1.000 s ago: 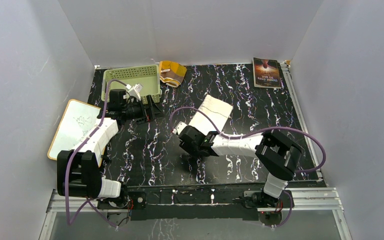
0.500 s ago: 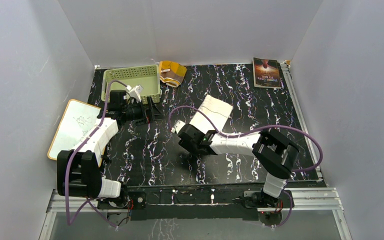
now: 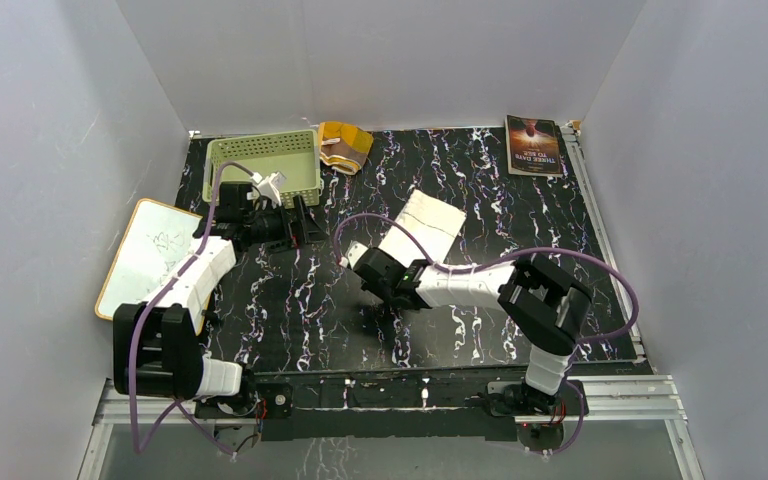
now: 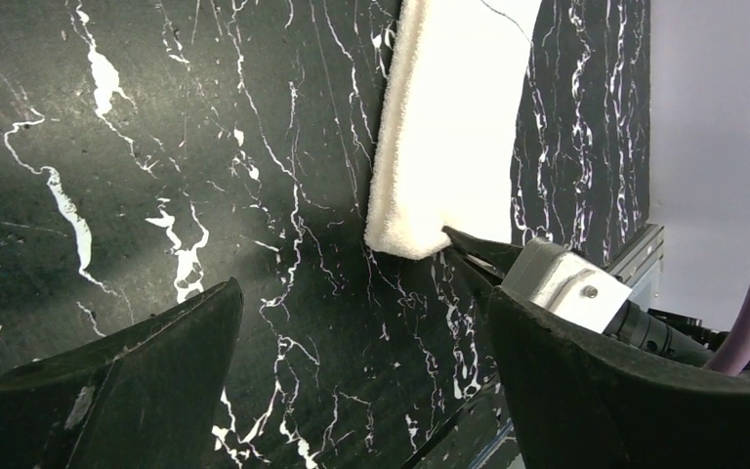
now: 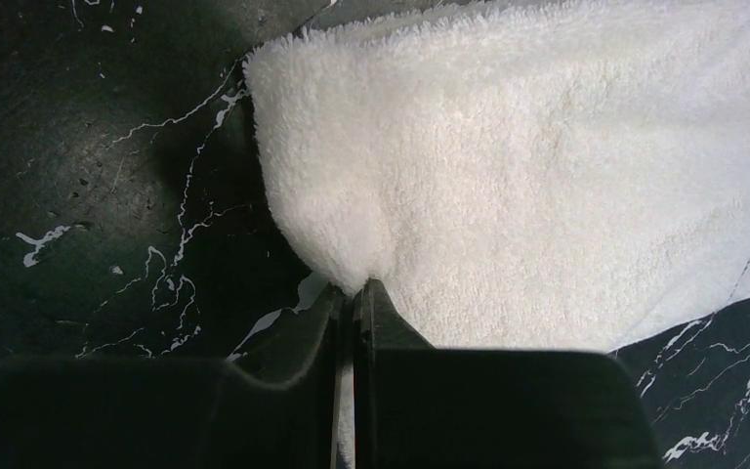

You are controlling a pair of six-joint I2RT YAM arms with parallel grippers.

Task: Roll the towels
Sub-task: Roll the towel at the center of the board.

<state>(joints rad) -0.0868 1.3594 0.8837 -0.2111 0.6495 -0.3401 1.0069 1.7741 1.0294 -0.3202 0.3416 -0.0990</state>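
At the near corner of the white towel (image 5: 547, 147), the right gripper (image 5: 354, 293) is clamped tight, with a small tuft of terry nipped between the fingertips. Cloth bunches up into the pinch. The rest of the strip lies flat on the black marbled tabletop (image 3: 290, 300), mid-table, running away toward the far right. The grip looks thin: corner only, not the full width of the end.

Left gripper (image 4: 361, 303) is spread wide and holds nothing. It sits well above bare table, near the towel's near end but apart from it.

Brown-and-orange patterned towel (image 3: 344, 143) sits at the far edge, just beside the green basket (image 3: 265, 160). It looks bundled; how neatly, cannot tell.

Judgement: the step in hand is starting the first turn of the roll. To do it well:
- Lift the corner only slightly.
- Carry it over onto the strip toward the far end.
- Keep the end square so the roll does not cone.

A one-corner hold may skew it, so the left gripper could take the other corner.
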